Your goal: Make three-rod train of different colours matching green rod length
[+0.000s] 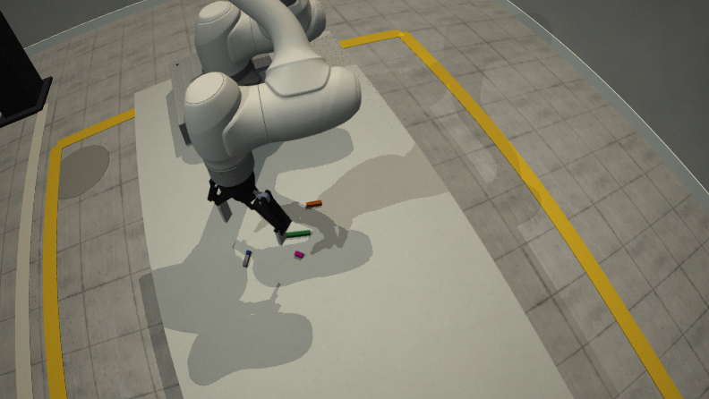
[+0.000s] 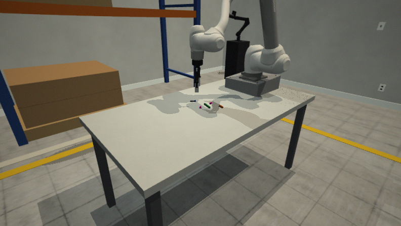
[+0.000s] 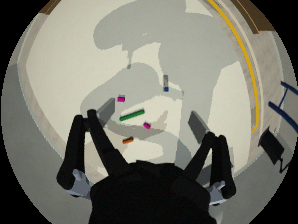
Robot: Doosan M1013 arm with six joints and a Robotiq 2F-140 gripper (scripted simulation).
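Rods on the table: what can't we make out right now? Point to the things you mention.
- Second magenta rod (image 2: 210, 103) (image 3: 147, 125): missing from top view, apparently behind the jaws (image 1: 253, 226).
- Gap between blue rod (image 1: 248, 252) (image 2: 195, 100) (image 3: 166, 89) and grey rod (image 1: 245, 260) (image 2: 192, 101) (image 3: 166, 80): too small in every view.
- Orange rod (image 1: 313, 203) (image 2: 221, 106) (image 3: 128, 140): end faces too small, all views.
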